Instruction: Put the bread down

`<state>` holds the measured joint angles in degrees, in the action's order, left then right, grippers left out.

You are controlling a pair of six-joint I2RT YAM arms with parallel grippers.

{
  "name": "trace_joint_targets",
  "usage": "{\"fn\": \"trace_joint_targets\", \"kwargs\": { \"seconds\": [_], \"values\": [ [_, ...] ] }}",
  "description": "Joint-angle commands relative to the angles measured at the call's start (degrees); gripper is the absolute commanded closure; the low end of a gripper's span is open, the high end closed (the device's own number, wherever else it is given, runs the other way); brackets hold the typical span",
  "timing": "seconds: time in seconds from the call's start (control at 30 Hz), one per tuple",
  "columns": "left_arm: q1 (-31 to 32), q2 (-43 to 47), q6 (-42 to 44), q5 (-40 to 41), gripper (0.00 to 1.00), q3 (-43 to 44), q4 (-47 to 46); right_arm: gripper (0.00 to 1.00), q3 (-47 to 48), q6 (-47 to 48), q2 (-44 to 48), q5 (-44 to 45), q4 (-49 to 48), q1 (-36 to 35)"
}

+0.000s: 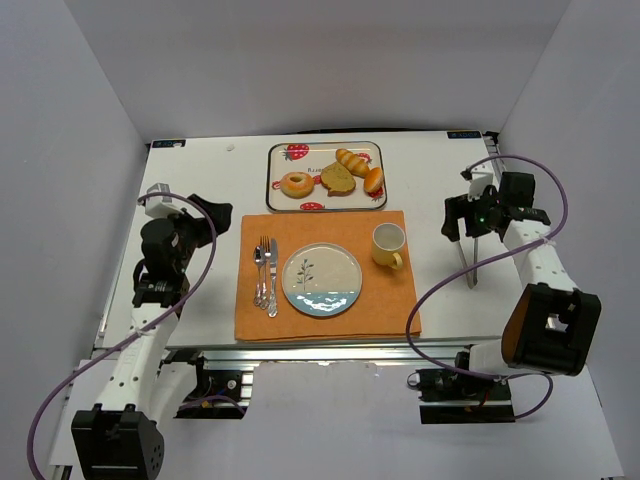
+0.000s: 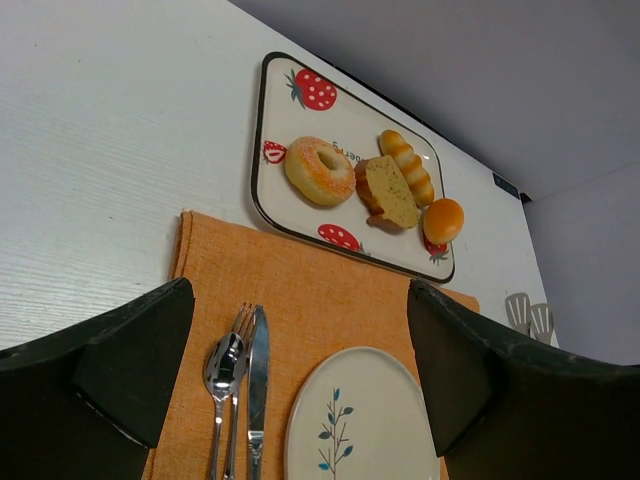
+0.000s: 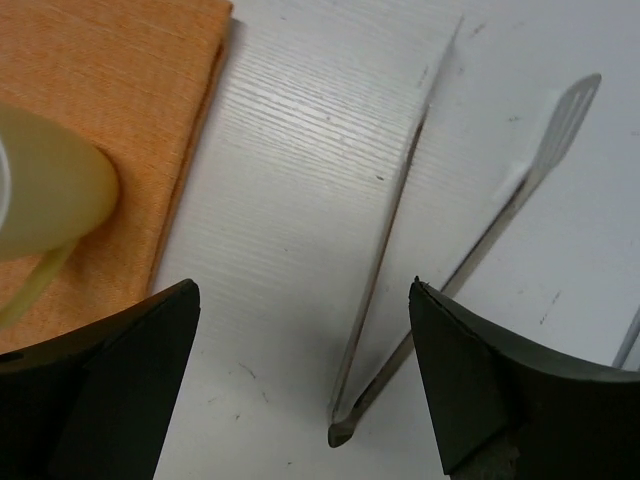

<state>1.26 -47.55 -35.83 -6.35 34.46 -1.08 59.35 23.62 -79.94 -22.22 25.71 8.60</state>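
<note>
With the bread [image 1: 296,184] untouched on the tray [image 1: 325,153] beyond the plate [image 1: 330,268], the left gripper [image 2: 298,305] and right gripper [image 3: 302,300] gape empty, the right poised over tongs [image 3: 385,262] it should probably grasp next.

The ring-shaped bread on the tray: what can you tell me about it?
The bread is a small ring like a doughnut, golden-tan with a paler, sugary-looking top and a centre hole. It looks whole and lies flat at the left end of the strawberry-patterned tray. A brown slice lies close beside it; whether they touch is unclear. Nothing grips it.
</note>
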Motion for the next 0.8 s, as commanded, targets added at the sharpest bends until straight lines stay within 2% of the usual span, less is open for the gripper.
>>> {"fn": "trace_joint_targets", "kwargs": {
  "seconds": [0.0,0.13,0.17,0.27,0.43,0.77],
  "values": [
    [0.1,2.3,0.7,-1.6,0.04,-0.8,0.7,0.11,-1.2,-2.9,0.8,7.3,-2.5,0.5],
    [0.1,3.3,0.6,-1.7,0.03,-2.4,0.7,0.1,-4.8,-4.8,0.0,14.3,-6.5,1.0],
    [0.1,3.4,0.4,-1.9,0.03,-2.7,0.7,0.11,-5.6,-5.4,-0.6,18.4,-8.5,1.0],
    [0.1,3.4,-0.1,-2.2,0.03,-3.7,0.3,0.1,-7.7,-5.2,-2.8,21.0,-10.0,1.5],
    [0.1,2.5,0.2,-2.3,0.03,-3.9,0.0,0.1,-9.9,-5.0,-5.1,21.7,-12.8,2.8],
    [0.1,1.1,0.2,-2.8,0.03,-4.4,-0.9,0.12,-7.7,-6.8,-15.1,18.3,-15.9,4.1]
  ]
}}
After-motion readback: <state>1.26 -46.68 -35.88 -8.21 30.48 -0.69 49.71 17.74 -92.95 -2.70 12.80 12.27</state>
